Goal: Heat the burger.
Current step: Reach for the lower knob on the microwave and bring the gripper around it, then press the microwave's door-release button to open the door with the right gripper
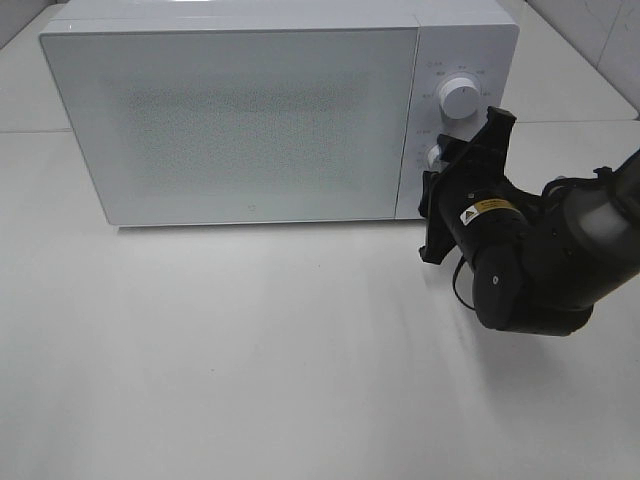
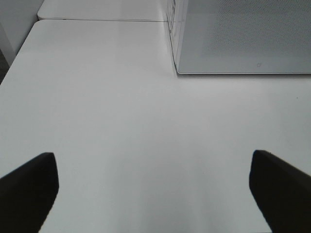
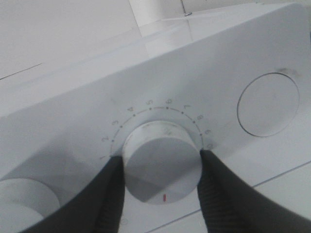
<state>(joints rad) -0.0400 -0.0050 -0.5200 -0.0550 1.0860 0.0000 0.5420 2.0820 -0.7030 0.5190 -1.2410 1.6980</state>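
white table point(image 1: 250, 350) lies bare under the left gripper point(image 2: 151, 167), whose jaws are spread wide and hold nothing; it is well apart from the controls. centre: microwave point(image 1: 240, 120), door closed. burger: not visible in any view; judged to be behind the door, which cannot be confirmed. right: control panel with upper dial point(image 1: 459, 96) and lower dial point(image 3: 158, 145). right gripper point(image 3: 160, 156) is pinching the lower dial, one finger touching each side. dial axis points straight out of the panel, in line with the gripper. red mark point(image 3: 164, 197) sits opposite the numbered arc. coming move: judged a wrist roll about that axis, right arm only.
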